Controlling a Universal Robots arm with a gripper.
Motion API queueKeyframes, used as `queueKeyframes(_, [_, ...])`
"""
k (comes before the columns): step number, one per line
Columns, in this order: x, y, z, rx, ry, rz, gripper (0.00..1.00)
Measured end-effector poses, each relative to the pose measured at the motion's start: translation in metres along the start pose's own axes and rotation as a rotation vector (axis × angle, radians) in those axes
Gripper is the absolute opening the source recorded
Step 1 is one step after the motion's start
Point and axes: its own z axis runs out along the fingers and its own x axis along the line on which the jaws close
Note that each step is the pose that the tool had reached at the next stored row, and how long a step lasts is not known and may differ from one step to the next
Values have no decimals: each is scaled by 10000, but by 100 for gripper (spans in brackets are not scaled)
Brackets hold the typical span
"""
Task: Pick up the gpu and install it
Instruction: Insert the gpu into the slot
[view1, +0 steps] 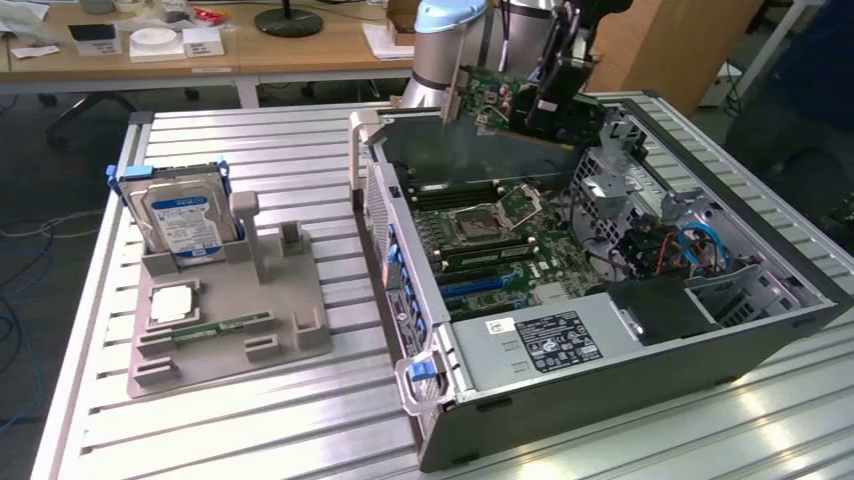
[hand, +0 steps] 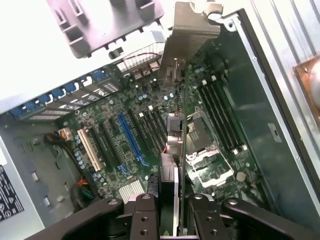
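A ribbed metal surface (view1: 267, 140) carries an open computer case (view1: 627, 390), with wooden desks behind it in the upper left of the exterior view. The fingers (hand: 144, 212) are clamped around the middle of the gpu (view1: 501, 100), so it is held off the surface. In the wrist view the card shows edge-on, its long axis running straight away from the fingers to the pale bracket (hand: 192, 30) at its far end. In the exterior view it hangs at upper centre, over the case's far end. The motherboard (view1: 494, 240) lies below. The blue slot (hand: 129, 140) sits off to one side of the card's edge, not under it, running roughly the same way.
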Motion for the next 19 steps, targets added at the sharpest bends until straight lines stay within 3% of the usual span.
queueKeyframes(19, [0,0,0,-14,250,-2857,27])
